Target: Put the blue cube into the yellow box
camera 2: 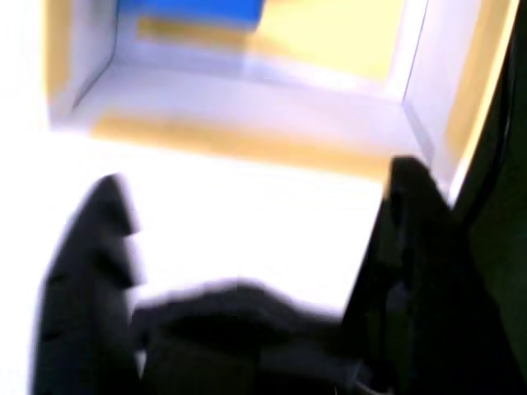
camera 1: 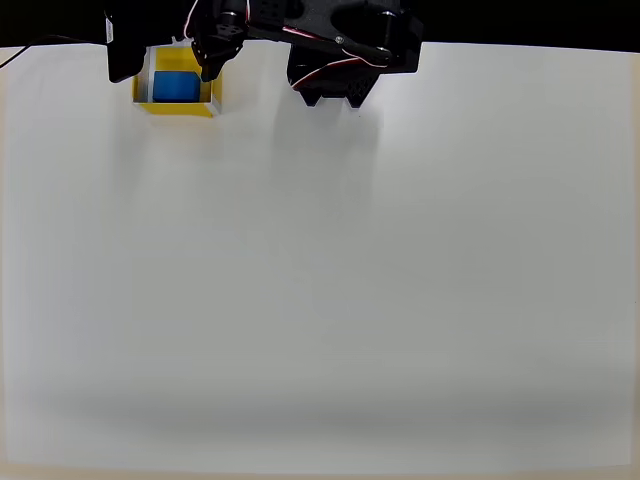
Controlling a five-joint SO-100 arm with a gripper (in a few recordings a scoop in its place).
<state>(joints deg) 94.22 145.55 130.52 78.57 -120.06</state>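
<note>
The tool [camera 2: 247, 247] is seen spread wide with nothing gripped, moving over the yellow box [camera 1: 207, 106] at about 11 o'clock on the desk [camera 1: 320, 300], presumably because the drop's basically done. In the overhead view the blue cube [camera 1: 176, 87] is sat inside the box, free of the fingers. It's plain, matte, bright blue, roughly half the box's width.

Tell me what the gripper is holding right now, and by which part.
Nothing. The gripper is open with only white table between its fingers, and the blue cube already sits inside the yellow box.
</note>
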